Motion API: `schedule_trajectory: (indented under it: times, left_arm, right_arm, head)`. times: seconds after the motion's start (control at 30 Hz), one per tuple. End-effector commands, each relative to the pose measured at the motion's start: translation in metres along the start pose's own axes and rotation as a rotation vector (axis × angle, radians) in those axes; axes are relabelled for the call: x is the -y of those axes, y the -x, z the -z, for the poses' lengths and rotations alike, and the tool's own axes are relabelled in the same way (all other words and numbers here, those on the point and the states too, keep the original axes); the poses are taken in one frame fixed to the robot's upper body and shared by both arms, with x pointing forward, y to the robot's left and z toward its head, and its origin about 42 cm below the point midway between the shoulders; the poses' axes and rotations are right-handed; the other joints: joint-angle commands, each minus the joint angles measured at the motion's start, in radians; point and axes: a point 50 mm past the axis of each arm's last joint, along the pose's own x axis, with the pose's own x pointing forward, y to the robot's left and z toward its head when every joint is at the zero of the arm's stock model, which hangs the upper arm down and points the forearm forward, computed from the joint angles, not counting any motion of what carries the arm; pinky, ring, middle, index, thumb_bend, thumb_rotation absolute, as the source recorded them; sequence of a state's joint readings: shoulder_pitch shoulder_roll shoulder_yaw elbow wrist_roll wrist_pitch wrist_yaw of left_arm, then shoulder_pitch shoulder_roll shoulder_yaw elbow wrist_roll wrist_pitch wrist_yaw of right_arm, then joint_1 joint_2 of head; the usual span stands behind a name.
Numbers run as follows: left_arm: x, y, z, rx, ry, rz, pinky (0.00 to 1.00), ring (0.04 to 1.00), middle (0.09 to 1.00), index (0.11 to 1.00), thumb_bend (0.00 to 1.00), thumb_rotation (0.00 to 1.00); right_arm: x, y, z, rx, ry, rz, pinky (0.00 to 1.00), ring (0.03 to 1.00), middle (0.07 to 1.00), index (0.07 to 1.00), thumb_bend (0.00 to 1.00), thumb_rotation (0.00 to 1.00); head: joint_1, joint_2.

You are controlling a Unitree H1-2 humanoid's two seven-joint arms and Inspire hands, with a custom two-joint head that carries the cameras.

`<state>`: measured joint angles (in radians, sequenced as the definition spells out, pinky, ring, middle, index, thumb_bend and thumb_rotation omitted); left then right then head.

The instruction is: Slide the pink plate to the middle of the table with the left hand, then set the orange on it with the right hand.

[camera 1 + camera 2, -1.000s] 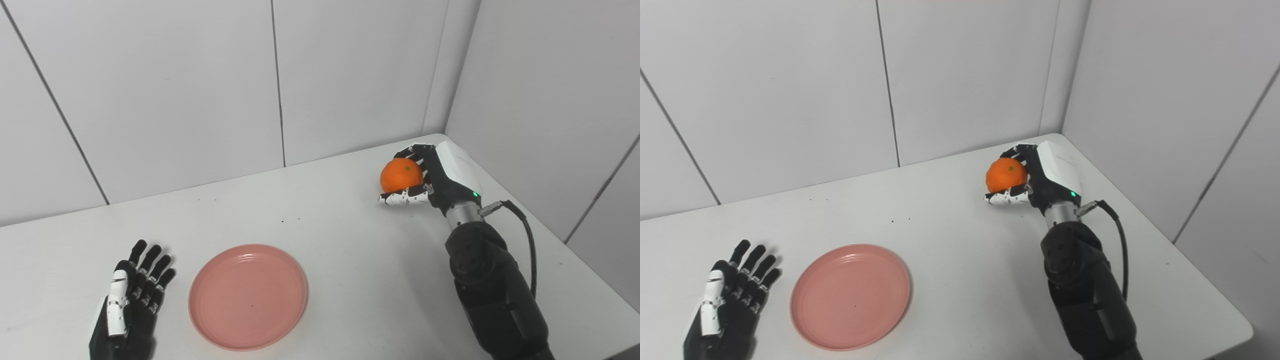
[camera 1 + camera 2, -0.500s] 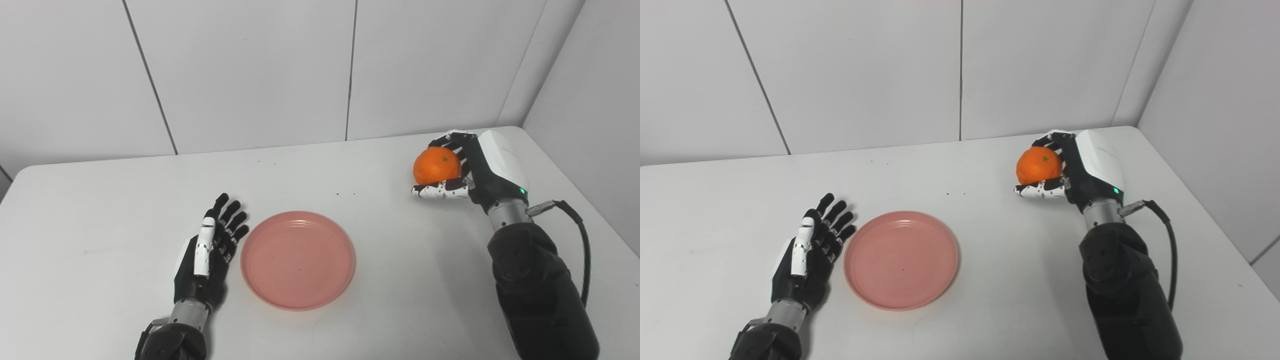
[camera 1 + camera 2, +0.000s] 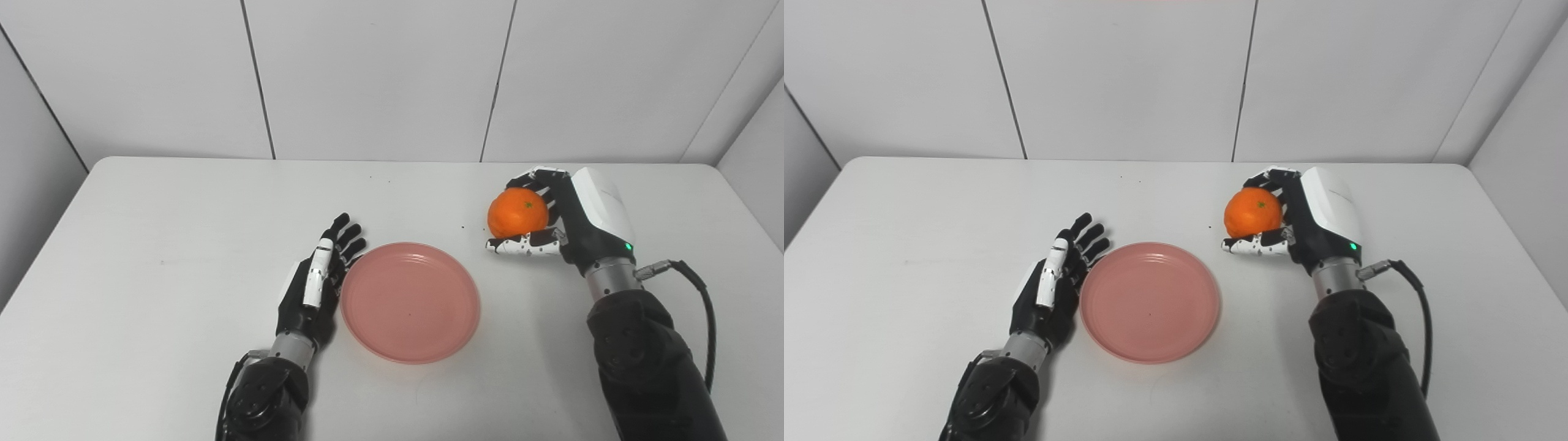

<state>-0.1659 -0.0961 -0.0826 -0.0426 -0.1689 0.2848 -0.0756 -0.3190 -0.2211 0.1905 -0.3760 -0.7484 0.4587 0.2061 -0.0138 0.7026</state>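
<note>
- We found the plate (image 3: 410, 302) lying flat near the middle of the table (image 3: 153, 245), toward its near edge, with nothing on it.
- The left hand (image 3: 315, 286) stood just beside the plate's left rim, edge-on to the table, fingers (image 3: 343, 236) straight, spread a little and pointing away from us, holding nothing.
- We could not tell whether its palm touched the rim or stood a hair off it.
- The orange (image 3: 517, 212) was not on the plate; it sat in the right hand (image 3: 566, 217), beyond and to the right of the plate, apart from it.
- The right hand was closed on the orange: fingers curled over its far side and top, the thumb (image 3: 522, 245) running under its near side.
- We saw the orange's green stem mark facing up and toward us.
- We could not make out whether the orange and hand rested on the table or hung just above it.
- The right arm (image 3: 643, 361) came up from the bottom right, with a black cable (image 3: 704, 318) looping from the wrist.
- A green light (image 3: 626, 246) showed near that wrist, on the white back of the hand.
- A few dark specks (image 3: 462, 226) lay on the table beyond the plate.
- White panelled walls (image 3: 380, 73) closed in the table behind and on both sides.
</note>
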Motion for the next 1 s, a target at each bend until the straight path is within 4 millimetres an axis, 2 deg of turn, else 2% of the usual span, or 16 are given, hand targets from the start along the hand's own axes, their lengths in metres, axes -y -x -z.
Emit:
schedule_trajectory:
  times: [0.0, 0.27, 0.43, 0.73, 0.97]
  left_arm:
    - [0.004, 0.002, 0.007, -0.048, 0.009, -0.018, 0.9, 0.918, 0.931, 0.921, 0.38, 1.0]
    - [0.01, 0.0, 0.011, -0.049, 0.015, -0.017, 0.9, 0.916, 0.932, 0.922, 0.38, 1.0]
    - [0.01, 0.0, 0.012, -0.049, 0.018, -0.025, 0.91, 0.918, 0.933, 0.92, 0.38, 1.0]
    - [0.008, 0.001, 0.013, -0.032, -0.004, -0.049, 0.91, 0.923, 0.939, 0.925, 0.38, 1.0]
    - [0.009, 0.001, 0.013, -0.021, -0.014, -0.057, 0.92, 0.93, 0.942, 0.927, 0.38, 1.0]
  right_arm:
    - [0.008, -0.008, -0.024, 0.083, 0.009, 0.049, 0.35, 0.44, 0.514, 0.488, 0.51, 0.13]
    - [-0.024, -0.01, -0.041, 0.122, -0.002, -0.023, 0.32, 0.416, 0.498, 0.488, 0.51, 0.13]
    - [-0.04, -0.009, -0.047, 0.147, -0.031, -0.057, 0.26, 0.351, 0.452, 0.488, 0.51, 0.13]
    - [-0.059, -0.01, -0.056, 0.147, -0.021, -0.108, 0.28, 0.376, 0.47, 0.489, 0.51, 0.13]
    - [-0.074, -0.011, -0.059, 0.148, -0.015, -0.148, 0.26, 0.36, 0.461, 0.49, 0.51, 0.13]
  head:
    - [0.011, -0.001]
    - [0.039, -0.012]
    - [0.035, -0.023]
    - [0.032, -0.028]
    - [0.035, -0.028]
